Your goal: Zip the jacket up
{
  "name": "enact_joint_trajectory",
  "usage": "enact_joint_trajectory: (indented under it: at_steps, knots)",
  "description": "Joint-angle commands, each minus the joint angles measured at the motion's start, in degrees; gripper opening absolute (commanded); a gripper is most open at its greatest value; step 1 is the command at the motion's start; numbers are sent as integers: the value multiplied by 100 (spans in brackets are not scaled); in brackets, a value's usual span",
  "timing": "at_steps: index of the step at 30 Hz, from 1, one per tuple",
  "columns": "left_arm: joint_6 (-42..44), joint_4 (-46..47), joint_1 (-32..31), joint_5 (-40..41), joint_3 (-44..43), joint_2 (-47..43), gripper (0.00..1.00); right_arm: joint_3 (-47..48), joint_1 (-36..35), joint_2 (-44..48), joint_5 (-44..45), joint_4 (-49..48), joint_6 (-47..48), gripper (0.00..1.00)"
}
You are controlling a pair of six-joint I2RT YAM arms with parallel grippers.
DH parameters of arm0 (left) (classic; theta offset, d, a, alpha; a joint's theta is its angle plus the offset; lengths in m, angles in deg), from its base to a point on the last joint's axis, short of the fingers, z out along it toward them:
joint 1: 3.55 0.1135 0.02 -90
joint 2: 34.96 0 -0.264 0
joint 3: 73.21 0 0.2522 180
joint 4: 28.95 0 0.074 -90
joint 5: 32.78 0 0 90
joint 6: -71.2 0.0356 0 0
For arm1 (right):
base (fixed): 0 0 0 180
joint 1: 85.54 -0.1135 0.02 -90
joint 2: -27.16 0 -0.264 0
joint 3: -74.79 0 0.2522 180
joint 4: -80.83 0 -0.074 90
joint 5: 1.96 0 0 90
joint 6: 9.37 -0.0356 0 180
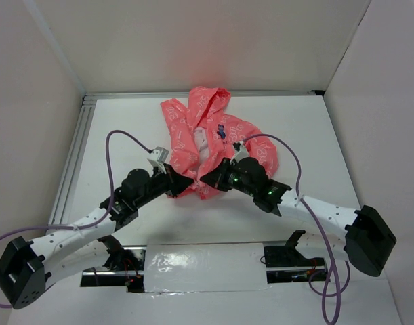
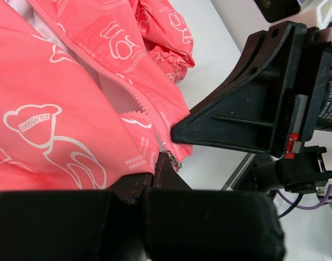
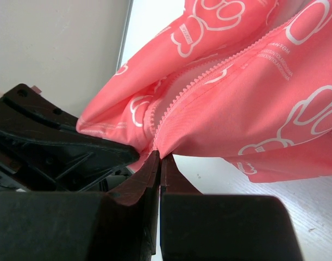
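The coral-pink jacket (image 1: 186,132) lies crumpled on the white table, hood toward the far wall, with its dark blue emblem (image 1: 221,130) showing. The front is open and the zipper teeth (image 2: 130,89) run down to the hem. My left gripper (image 1: 187,184) is shut on the hem's bottom corner beside the zipper end (image 2: 155,162). My right gripper (image 1: 205,179) is shut on the other side's bottom corner by the zipper teeth (image 3: 193,81), with its fingertips (image 3: 160,157) just across from the left ones. The two grippers nearly touch. The zipper slider is not clearly visible.
An aluminium rail (image 1: 74,156) runs along the table's left edge. White walls enclose the back and both sides. Purple cables (image 1: 125,135) loop over both arms. A shiny white strip (image 1: 207,267) lies across the near edge between the arm bases.
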Motion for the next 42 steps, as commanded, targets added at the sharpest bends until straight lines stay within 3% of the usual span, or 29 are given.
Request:
enact_joint_trajectory:
  at_steps: [1, 4, 5, 6, 7, 12, 15, 16, 18, 22, 27, 31, 33, 37, 42]
  knots:
    - [-7, 107, -45, -244, -129, 35, 0, -11, -13, 297, 349, -350, -130, 0]
    - [-7, -122, -45, -243, -304, 192, 0, -81, -13, 298, 349, -421, -192, 0]
    - [-7, -210, -45, -243, -374, 254, 6, -81, -13, 298, 349, -421, -192, 0]
    - [-59, -263, -45, -296, -427, 316, 21, -81, -13, 298, 349, -421, -192, 0]
    - [-121, -263, -45, -296, -498, 377, 23, -134, -13, 298, 349, -482, -192, 0]
    - [-209, -211, -45, -402, -437, 326, 58, -134, -13, 298, 349, -421, -192, 0]
    - [-262, -211, -45, -402, -437, 203, 69, -134, -13, 298, 349, -421, -192, 0]
    - [-262, -272, -45, -402, -437, 141, 77, -73, -13, 298, 349, -421, -192, 0]
    - [-323, -324, -45, -402, -437, 141, 80, -73, -13, 298, 349, -421, -192, 0]
    - [-631, -45, -45, -235, -147, 1, 78, -20, -13, 246, 349, -421, -192, 0]
    - [-912, 588, -45, -366, 161, -61, 68, 33, -13, 245, 297, -368, -139, 0]
    - [-912, 642, -45, -366, 108, 62, 61, 33, -13, 245, 296, -368, -139, 0]
    - [-912, 642, -45, -366, 108, 62, 54, 33, -13, 245, 296, -368, -139, 0]
    - [-983, 695, -45, -252, 108, 9, 54, -20, -13, 245, 296, -421, -139, 0]
    - [-983, 633, -45, -191, 108, 9, 41, -20, -13, 193, 243, -421, -139, 0]
